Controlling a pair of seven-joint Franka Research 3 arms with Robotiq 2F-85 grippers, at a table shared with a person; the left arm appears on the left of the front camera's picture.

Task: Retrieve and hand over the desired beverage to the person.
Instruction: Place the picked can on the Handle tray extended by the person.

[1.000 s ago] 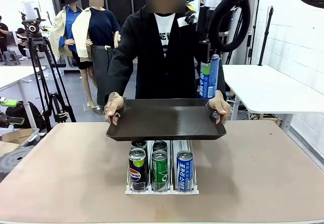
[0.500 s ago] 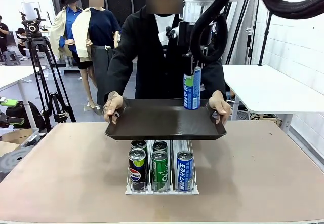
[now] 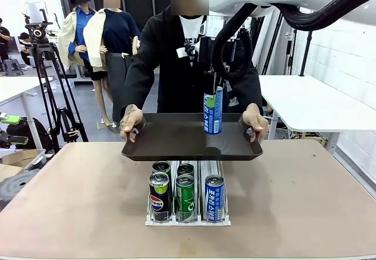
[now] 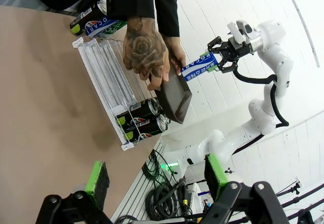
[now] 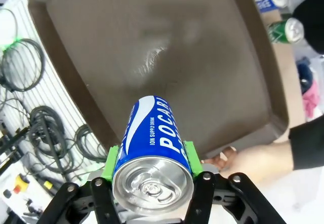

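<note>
My right end effector (image 3: 213,88) grips the tall blue-and-white can (image 3: 212,113) upright at 1 o'clock of the person's (image 3: 170,66) dark rectangular tray (image 3: 167,137) so it lands standing; the left end effector (image 4: 156,173) gapes empty.

The blue-and-white metal can (image 5: 152,138) is glossy; the dark brown rectangular tray (image 3: 170,139) looks matt plastic, the tan tabletop (image 3: 294,201) smooth.
</note>
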